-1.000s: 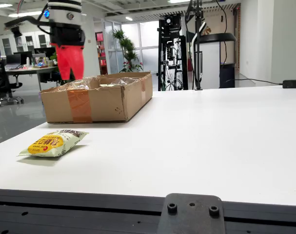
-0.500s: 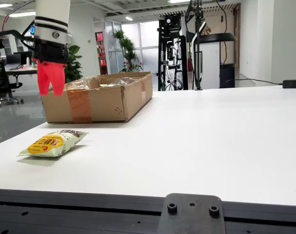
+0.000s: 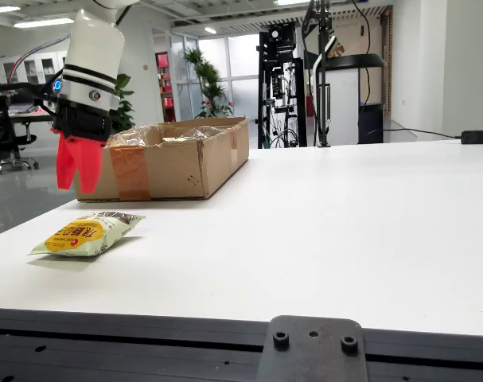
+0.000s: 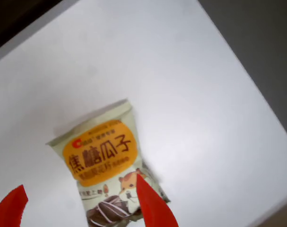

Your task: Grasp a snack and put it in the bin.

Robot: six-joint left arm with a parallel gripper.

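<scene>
A snack bag (image 3: 88, 233), pale green with a yellow-orange label, lies flat on the white table (image 3: 321, 223) near its left edge. My gripper (image 3: 76, 189), with red fingers, hangs above and slightly behind the bag, apart from it. In the wrist view the bag (image 4: 103, 161) lies below and between the two red fingers (image 4: 152, 208), which stand wide apart. The gripper (image 4: 81, 182) is open and empty. The bin is an open cardboard box (image 3: 169, 167) with brown tape, standing on the table behind the gripper.
A black metal bracket (image 3: 309, 350) sits at the table's front edge. Black equipment stands (image 3: 321, 72) rise behind the table. A black adapter (image 3: 477, 137) lies at the far right. In the wrist view the table edge (image 4: 256, 94) runs diagonally on the right.
</scene>
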